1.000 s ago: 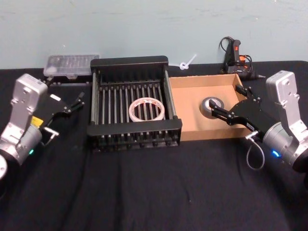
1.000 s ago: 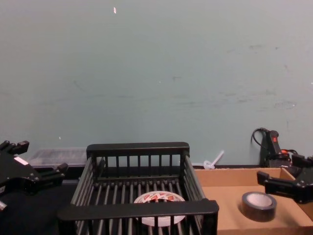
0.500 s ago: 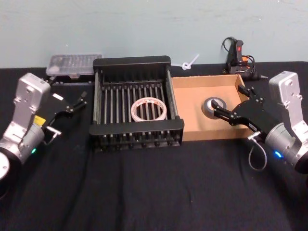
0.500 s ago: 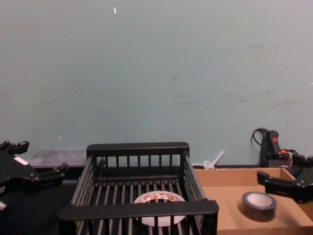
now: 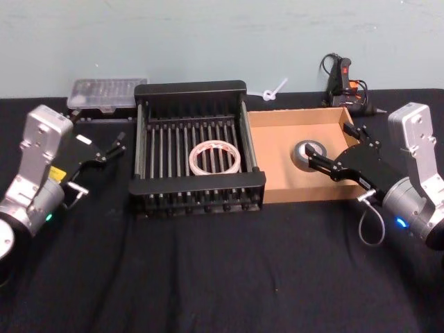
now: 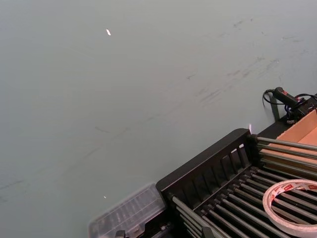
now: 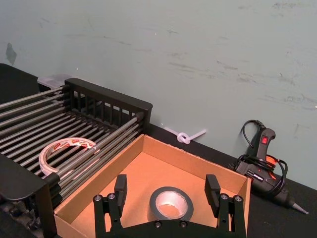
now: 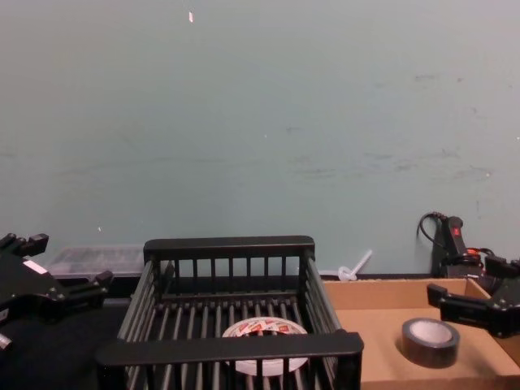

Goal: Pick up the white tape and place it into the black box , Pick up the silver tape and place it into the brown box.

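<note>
clear plastic case (image 5: 105, 93), glue gun (image 5: 342, 82), white zip tie (image 5: 272, 91), black tablecloth (image 5: 222, 270)

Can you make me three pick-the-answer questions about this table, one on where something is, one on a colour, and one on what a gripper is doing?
1. Where is the white tape?
A. in the black box
B. in the brown box
C. on the cloth

2. What colour is the tape in the brown box?
A. red
B. silver-grey
C. yellow

3. How are the right gripper's fingers?
A. shut on the silver tape
B. open, holding nothing
C. shut on the white tape

Answers: 1 A, the ring lies on the crate's bars. 2 B, a grey roll sits on the cardboard floor. 3 B, the fingers stand apart above the roll.
</note>
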Robot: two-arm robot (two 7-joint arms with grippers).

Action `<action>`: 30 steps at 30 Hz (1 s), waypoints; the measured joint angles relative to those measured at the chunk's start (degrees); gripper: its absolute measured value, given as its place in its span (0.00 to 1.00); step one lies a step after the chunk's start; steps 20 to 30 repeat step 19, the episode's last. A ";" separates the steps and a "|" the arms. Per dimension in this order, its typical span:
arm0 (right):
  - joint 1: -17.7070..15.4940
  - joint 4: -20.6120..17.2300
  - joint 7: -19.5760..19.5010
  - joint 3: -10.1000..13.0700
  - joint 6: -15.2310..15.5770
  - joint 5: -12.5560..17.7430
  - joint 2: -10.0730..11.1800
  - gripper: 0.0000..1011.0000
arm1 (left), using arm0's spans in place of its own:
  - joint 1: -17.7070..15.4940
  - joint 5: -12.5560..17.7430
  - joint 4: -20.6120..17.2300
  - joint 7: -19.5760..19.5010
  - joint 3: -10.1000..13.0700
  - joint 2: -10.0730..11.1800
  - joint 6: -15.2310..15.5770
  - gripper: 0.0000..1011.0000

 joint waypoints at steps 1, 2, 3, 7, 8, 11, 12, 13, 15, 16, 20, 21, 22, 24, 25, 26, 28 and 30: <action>0.00 0.00 0.00 0.00 0.00 0.00 0.00 0.99 | 0.00 0.00 0.00 0.00 0.00 0.00 0.00 0.99; 0.00 0.00 0.00 0.00 0.00 0.00 0.00 0.99 | 0.00 0.00 0.00 0.00 0.00 0.00 0.00 0.99; 0.00 0.00 0.00 0.00 0.00 0.00 0.00 0.99 | 0.00 0.00 0.00 0.00 0.00 0.00 0.00 0.99; 0.00 0.00 0.00 0.00 0.00 0.00 0.00 0.99 | 0.00 0.00 0.00 0.00 0.00 0.00 0.00 0.99; 0.00 0.00 0.00 0.00 0.00 0.00 0.00 0.99 | 0.00 0.00 0.00 0.00 0.00 0.00 0.00 0.99; 0.00 0.00 0.00 0.00 0.00 0.00 0.00 0.99 | 0.00 0.00 0.00 0.00 0.00 0.00 0.00 0.99; 0.00 0.00 0.00 0.00 0.00 0.00 0.00 0.99 | 0.00 0.00 0.00 0.00 0.00 0.00 0.00 0.99; 0.00 0.00 0.00 0.00 0.00 0.00 0.00 0.99 | 0.00 0.00 0.00 0.00 0.00 0.00 0.00 0.99; 0.00 0.00 0.00 0.00 0.00 0.00 0.00 0.99 | 0.00 0.00 0.00 0.00 0.00 0.00 0.00 0.99; 0.00 0.00 0.00 0.00 0.00 0.00 0.00 0.99 | 0.00 0.00 0.00 0.00 0.00 0.00 0.00 0.99; 0.00 0.00 0.00 0.00 0.00 0.00 0.00 0.99 | 0.00 0.00 0.00 0.00 0.00 0.00 0.00 0.99; 0.00 0.00 0.00 0.00 0.00 0.00 0.00 0.99 | 0.00 0.00 0.00 0.00 0.00 0.00 0.00 0.99; 0.00 0.00 0.00 0.00 0.00 0.00 0.00 0.99 | 0.00 0.00 0.00 0.00 0.00 0.00 0.00 0.99; 0.00 0.00 0.00 0.00 0.00 0.00 0.00 0.99 | 0.00 0.00 0.00 0.00 0.00 0.00 0.00 0.99; 0.00 0.00 0.00 0.00 0.00 0.00 0.00 0.99 | 0.00 0.00 0.00 0.00 0.00 0.00 0.00 0.99; 0.00 0.00 0.00 0.00 0.00 0.00 0.00 0.99 | 0.00 0.00 0.00 0.00 0.00 0.00 0.00 0.99; 0.00 0.00 0.00 0.00 0.00 0.00 0.00 0.99 | 0.00 0.00 0.00 0.00 0.00 0.00 0.00 0.99; 0.00 0.00 0.00 0.00 0.00 0.00 0.00 0.99 | 0.00 0.00 0.00 0.00 0.00 0.00 0.00 0.99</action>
